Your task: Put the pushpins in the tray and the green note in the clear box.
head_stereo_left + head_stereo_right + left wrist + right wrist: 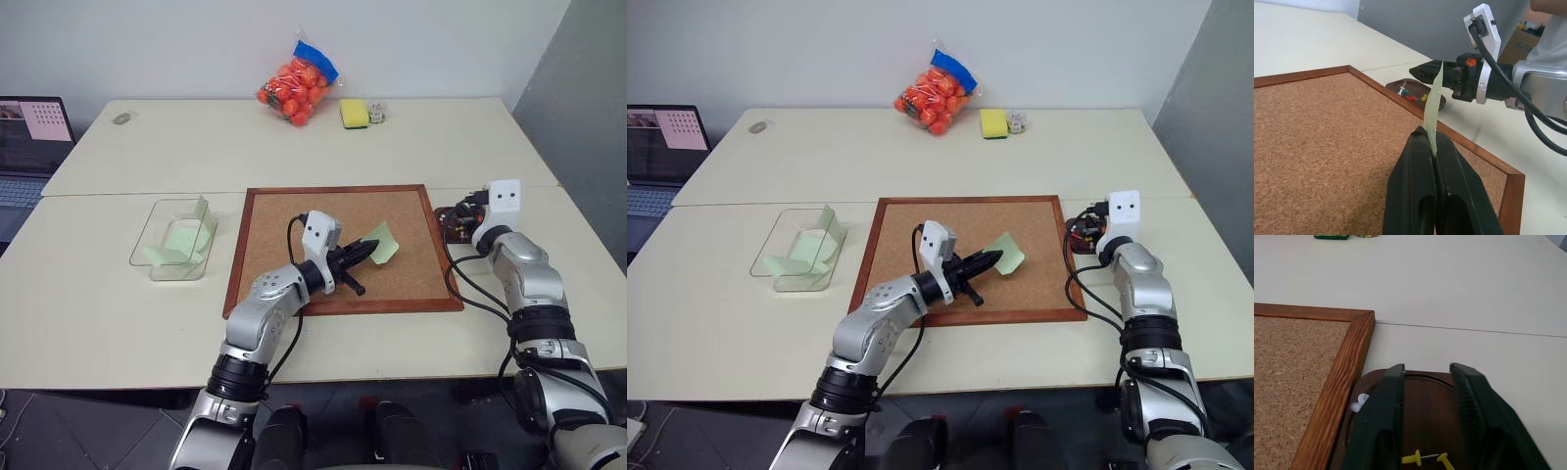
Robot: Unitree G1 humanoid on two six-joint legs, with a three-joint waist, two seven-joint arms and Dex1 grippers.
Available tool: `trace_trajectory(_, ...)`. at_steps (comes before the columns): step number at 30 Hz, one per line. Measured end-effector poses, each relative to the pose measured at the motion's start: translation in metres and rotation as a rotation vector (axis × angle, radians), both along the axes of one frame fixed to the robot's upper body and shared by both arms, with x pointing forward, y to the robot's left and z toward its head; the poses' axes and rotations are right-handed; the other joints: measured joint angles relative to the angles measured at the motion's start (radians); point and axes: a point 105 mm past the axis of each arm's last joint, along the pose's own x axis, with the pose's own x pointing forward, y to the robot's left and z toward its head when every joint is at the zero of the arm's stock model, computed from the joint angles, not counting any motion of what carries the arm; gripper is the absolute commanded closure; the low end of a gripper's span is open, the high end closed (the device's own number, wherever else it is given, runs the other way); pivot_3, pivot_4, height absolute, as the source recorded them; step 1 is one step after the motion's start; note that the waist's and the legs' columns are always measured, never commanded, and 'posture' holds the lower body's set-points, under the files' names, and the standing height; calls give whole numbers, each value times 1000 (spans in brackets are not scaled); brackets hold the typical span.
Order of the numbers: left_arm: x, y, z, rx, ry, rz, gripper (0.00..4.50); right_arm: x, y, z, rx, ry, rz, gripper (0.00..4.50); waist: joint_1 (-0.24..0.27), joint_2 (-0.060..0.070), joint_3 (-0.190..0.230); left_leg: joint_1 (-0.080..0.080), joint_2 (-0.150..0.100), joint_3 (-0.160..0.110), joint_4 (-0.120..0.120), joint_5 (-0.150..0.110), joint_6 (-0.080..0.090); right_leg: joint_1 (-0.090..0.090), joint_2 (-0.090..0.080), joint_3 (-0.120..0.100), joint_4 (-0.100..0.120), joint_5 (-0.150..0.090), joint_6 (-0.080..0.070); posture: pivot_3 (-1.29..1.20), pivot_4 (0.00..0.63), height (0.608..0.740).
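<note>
At mid-frame, above the cork board, the left gripper pinches the green note between closed fingers; carrying it to the clear box at left (already holding green slips) looks next. At right, the right gripper hangs parted and empty over the tray. Its wrist view resolves the pushpins inside.
</note>
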Motion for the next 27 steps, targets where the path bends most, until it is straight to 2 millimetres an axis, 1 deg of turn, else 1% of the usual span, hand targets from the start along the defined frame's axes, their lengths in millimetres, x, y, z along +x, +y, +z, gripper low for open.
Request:
trace_trajectory(2,0,0,0,1,0,0,4500,0,0,0,0,-3,-1,1646,0,0,0,0,0,0,0,0,0,0,0,0,0,0,0,0,150,740)
trace_trajectory(3,0,0,0,1,0,0,4500,0,0,0,0,-3,-1,1576,0,0,0,0,0,0,0,0,0,0,0,0,0,0,0,0,150,740)
trace_trajectory(4,0,0,0,1,0,0,4500,0,0,0,0,-3,-3,1237,0,0,0,0,0,0,0,0,0,0,0,0,0,0,0,0,150,740)
trace_trajectory(6,0,0,0,1,-1,0,4500,0,-1,0,0,-3,-6,895,0,0,0,0,0,0,0,0,0,0,0,0,0,0,0,0,150,740)
trace_trajectory(7,0,0,0,1,-1,0,4500,0,-1,0,0,-4,-9,572,0,0,0,0,0,0,0,0,0,0,0,0,0,0,0,0,150,740)
trace_trajectory(9,0,0,0,1,-1,-1,4500,0,-2,1,0,-5,-15,219,0,0,0,0,0,0,0,0,0,0,0,0,0,0,0,0,150,740)
trace_trajectory(14,0,0,1,1,-3,-1,4500,-4,0,7,-12,-37,8,219,0,0,0,0,0,0,0,0,0,0,0,0,0,0,0,0,150,740)
trace_trajectory(16,1,1,1,3,-4,2,4500,-8,6,14,-12,-67,56,219,0,0,0,0,0,0,0,0,0,0,0,0,0,0,0,0,150,740)
trace_trajectory(20,3,6,1,13,-7,27,4500,-23,22,26,-13,-128,190,219,0,0,0,0,0,0,0,0,0,0,0,0,0,0,0,0,150,740)
trace_trajectory(22,6,14,5,15,-17,63,4500,-32,32,36,-10,-163,268,219,-1,0,0,0,0,-1,0,0,0,0,0,0,0,0,0,0,150,740)
trace_trajectory(25,14,33,18,-4,-47,171,4500,-48,56,49,-16,-208,423,219,-3,0,0,0,1,-1,0,0,0,0,1,-1,0,0,0,0,150,740)
trace_trajectory(27,18,45,26,-10,-65,239,4500,-56,71,53,0,-218,511,219,-1,0,0,0,1,-2,0,0,0,0,1,-1,0,0,1,0,150,740)
